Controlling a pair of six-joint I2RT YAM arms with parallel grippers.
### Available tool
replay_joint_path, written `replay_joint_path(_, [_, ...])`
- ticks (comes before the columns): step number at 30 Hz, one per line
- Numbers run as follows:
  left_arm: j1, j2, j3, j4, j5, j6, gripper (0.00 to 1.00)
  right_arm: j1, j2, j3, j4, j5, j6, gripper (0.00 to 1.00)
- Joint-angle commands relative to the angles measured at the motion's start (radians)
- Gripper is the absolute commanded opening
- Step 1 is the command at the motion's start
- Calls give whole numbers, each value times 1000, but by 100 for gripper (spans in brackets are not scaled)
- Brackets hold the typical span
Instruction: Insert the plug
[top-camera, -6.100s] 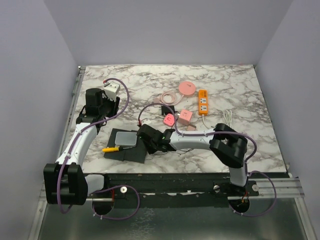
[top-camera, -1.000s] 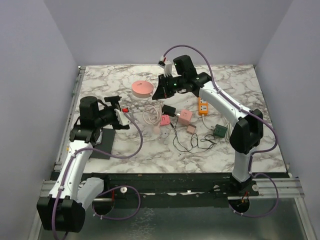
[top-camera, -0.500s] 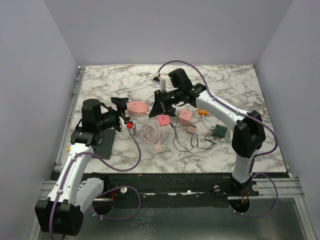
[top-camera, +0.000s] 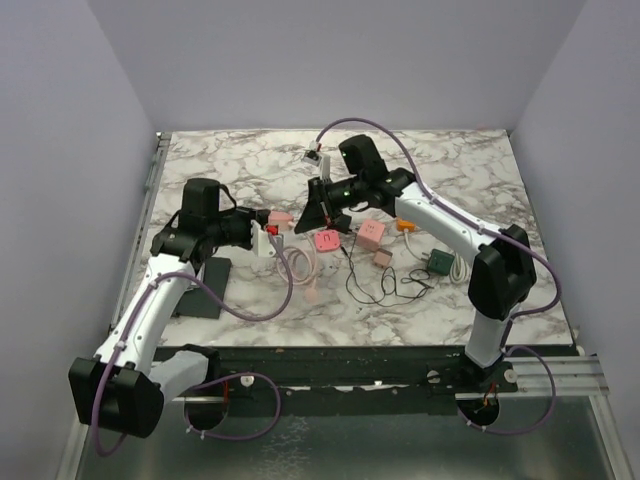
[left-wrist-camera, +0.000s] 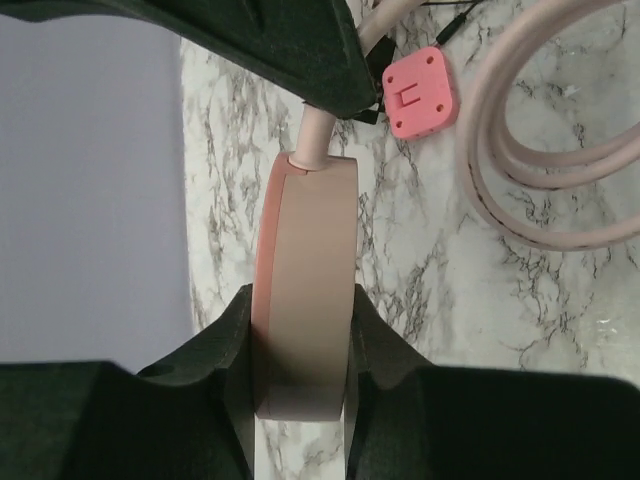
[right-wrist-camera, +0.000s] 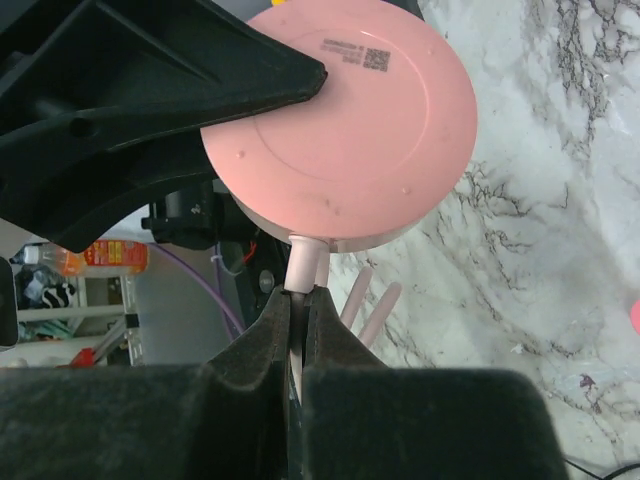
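A round pink disc (top-camera: 281, 216) is held on edge between the fingers of my left gripper (left-wrist-camera: 300, 312), which press on both of its flat faces (left-wrist-camera: 305, 270). My right gripper (right-wrist-camera: 297, 300) is shut on the coiled pink cable (top-camera: 299, 263) where it leaves the disc. The cable comes out of the disc's rim (right-wrist-camera: 340, 120) there. In the top view the right gripper (top-camera: 309, 217) points at the disc from the right, just off the left gripper (top-camera: 266, 230).
A pink square adapter (top-camera: 326, 240), a pink cube (top-camera: 371, 231), a small beige cube (top-camera: 383, 257), an orange power strip (top-camera: 404, 226), a green adapter (top-camera: 437, 262) and a tangle of black wire (top-camera: 385, 285) lie right of the disc. A black pad (top-camera: 205, 285) lies at the left.
My left gripper has moved right onto the pink disc and closed on its faces. The right gripper, shut on the disc's cable, has moved well up.
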Motion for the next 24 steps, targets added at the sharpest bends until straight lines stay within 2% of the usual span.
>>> replay_joint_path(1, [-19, 60, 131, -141, 31, -104, 0, 12, -68, -30, 10, -80, -16, 1])
replay_joint_path(2, [-22, 71, 150, -173, 40, -130, 0, 12, -74, -36, 1, -73, -29, 11])
replay_joint_path(6, [-22, 136, 234, -399, 93, -165, 0, 3, -101, -49, -75, 50, -106, 65])
replay_joint_path(8, [-22, 168, 252, -495, 112, -189, 0, -8, -119, -66, -104, 109, -142, 75])
replay_joint_path(12, [-22, 215, 231, -698, 164, -155, 0, -13, -175, -125, -132, 213, -215, 83])
replay_joint_path(15, [-22, 231, 179, -779, 212, -162, 0, -14, -218, -200, -91, 197, -232, 84])
replay_joint_path(20, [-22, 269, 128, -824, 245, -136, 0, -13, -263, -334, 23, 128, -239, 84])
replay_joint_path(24, [-24, 344, 131, -834, 216, -79, 0, 5, -261, -387, 116, 120, -219, 84])
